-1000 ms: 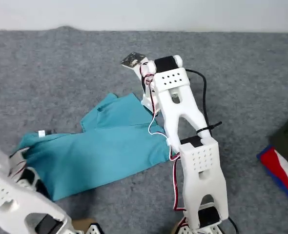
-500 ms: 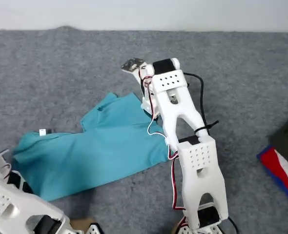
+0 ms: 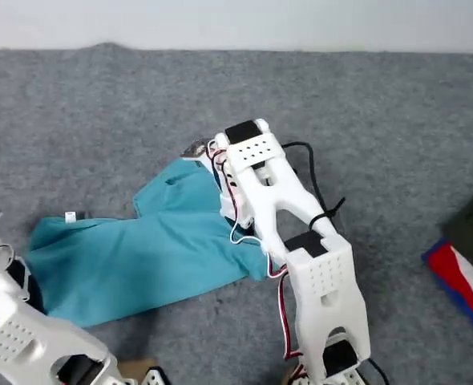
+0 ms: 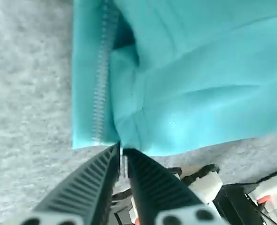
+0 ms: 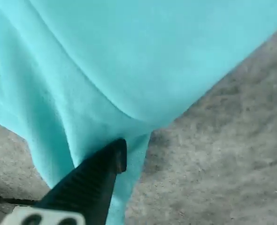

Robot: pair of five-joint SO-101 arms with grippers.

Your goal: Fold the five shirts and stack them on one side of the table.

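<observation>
The teal shirt (image 3: 156,249) lies left of centre on the grey counter (image 3: 100,104). The left end effector (image 4: 122,157) pinches its hem; the right end effector (image 5: 119,152) is open at a bunched fold.

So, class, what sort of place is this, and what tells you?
Probably a robotics lab bench for laundry folding: two white robot arms over a grey felt-covered table, a teal shirt spread on it, more garments at its edge.
</observation>
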